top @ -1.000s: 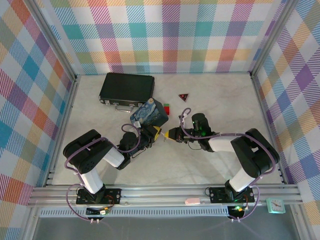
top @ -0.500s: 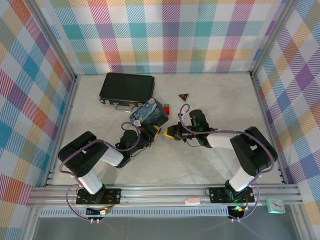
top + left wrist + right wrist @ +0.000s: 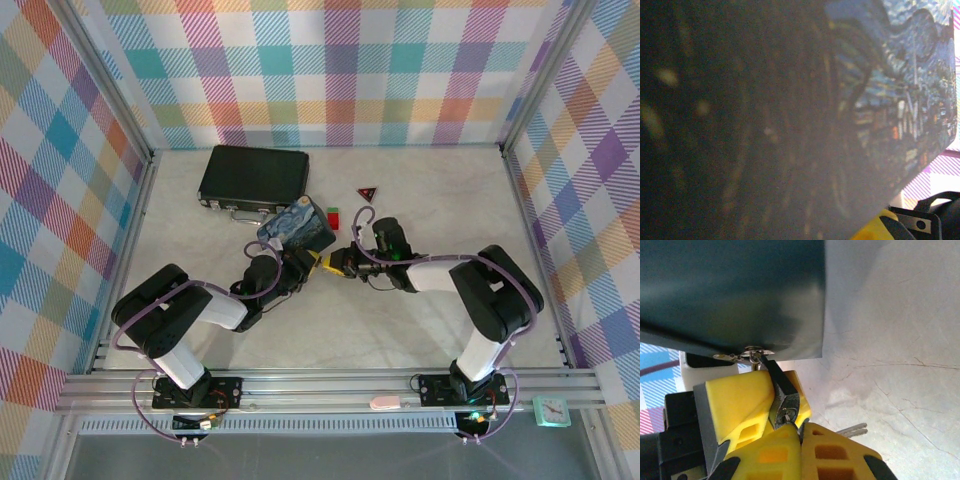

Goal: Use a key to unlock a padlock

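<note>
Right gripper (image 3: pixel 801 432) clenches the key (image 3: pixel 852 429) just below the padlock (image 3: pixel 782 395) on the tin (image 3: pixel 730 290); for the left gripper (image 3: pixel 310 263) I cannot tell.

Crowded at the back left and middle, open on the right.
The black briefcase (image 3: pixel 253 177) lies near the table's (image 3: pixel 500 220) back-left corner, with the painted tin (image 3: pixel 298 226) just in front of it and a small block (image 3: pixel 333 214) and red triangle (image 3: pixel 367 194) to the tin's right. The left gripper (image 3: pixel 313 262) and right gripper (image 3: pixel 337 264) meet at the tin's near side. The surface is bare toward the right edge and back-right corner.
</note>
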`<state>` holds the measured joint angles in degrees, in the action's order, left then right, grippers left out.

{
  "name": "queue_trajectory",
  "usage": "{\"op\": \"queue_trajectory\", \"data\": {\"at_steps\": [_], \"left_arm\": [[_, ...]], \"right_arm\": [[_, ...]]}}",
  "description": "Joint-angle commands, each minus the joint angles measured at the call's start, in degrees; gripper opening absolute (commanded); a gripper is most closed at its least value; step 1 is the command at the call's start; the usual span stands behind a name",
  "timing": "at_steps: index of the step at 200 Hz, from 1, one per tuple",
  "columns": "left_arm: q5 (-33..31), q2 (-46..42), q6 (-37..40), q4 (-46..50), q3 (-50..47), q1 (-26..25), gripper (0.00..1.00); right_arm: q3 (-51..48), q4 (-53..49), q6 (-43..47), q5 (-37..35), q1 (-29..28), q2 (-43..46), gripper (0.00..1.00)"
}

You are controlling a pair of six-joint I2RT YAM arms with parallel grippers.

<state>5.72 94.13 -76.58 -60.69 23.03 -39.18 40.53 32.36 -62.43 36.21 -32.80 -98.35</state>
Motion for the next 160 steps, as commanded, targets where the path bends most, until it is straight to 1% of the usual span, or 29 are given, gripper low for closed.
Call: {"op": "queue_trajectory", "data": {"at_steps": [1, 21, 44, 54, 65, 68, 79, 86, 93, 107, 129, 144, 160], "left_arm": [[10.8, 0.0, 0.9, -3.0, 1.7, -3.2, 0.00], [10.3, 0.1, 2.9, -3.9, 1.3, -3.2, 0.00], [10.2, 0.3, 6.7, -6.5, 0.5, -2.9, 0.00], [10.6, 0.8, 8.1, -8.9, 0.0, -2.5, 0.00], [11.5, 1.7, 9.5, -12.1, -0.5, -2.1, 0.00], [11.7, 2.0, 9.7, -13.0, -0.7, -2.0, 0.00], [12.5, 3.5, 10.2, -16.0, -1.3, -1.5, 0.00], [13.1, 4.0, 10.9, -16.6, -1.5, -1.6, 0.00], [13.4, 4.2, 12.1, -16.5, -1.7, -1.6, 0.00], [13.0, 3.8, 14.5, -16.5, -2.5, -1.7, 0.00], [12.4, 3.1, 16.8, -16.4, -3.3, -1.6, 0.00], [12.5, 3.4, 17.1, -16.4, -3.0, -1.6, 0.00], [12.0, 3.7, 16.9, -16.4, -2.6, -1.6, 0.00]], "right_arm": [[1.9, 12.4, -8.3, -5.4, -1.8, -2.1, 0.00], [0.1, 16.8, -13.3, -4.8, -1.0, -2.2, 0.00], [-0.5, 22.6, -21.8, 0.0, 0.3, -2.4, 0.00], [-0.6, 25.6, -27.8, 2.2, 0.8, -3.0, 0.00], [-1.0, 32.2, -36.1, 4.0, 1.2, -4.4, 0.00], [-1.1, 32.9, -37.7, 4.1, 1.2, -4.7, 0.00], [-1.4, 40.8, -46.8, 4.4, 1.2, -6.8, 0.00], [-1.6, 47.9, -53.7, 3.8, 1.1, -8.7, 0.00], [-1.7, 48.4, -58.1, 3.9, 0.9, -8.9, 0.00], [-2.6, 48.3, -61.5, 1.8, 0.6, -7.2, 0.00], [-1.9, 48.3, -67.0, 1.2, 0.6, -6.0, 0.00], [-1.6, 48.3, -68.2, 0.3, 0.6, -5.9, 0.00], [-1.2, 48.3, -66.8, 0.5, 0.6, -6.9, 0.00]]}}
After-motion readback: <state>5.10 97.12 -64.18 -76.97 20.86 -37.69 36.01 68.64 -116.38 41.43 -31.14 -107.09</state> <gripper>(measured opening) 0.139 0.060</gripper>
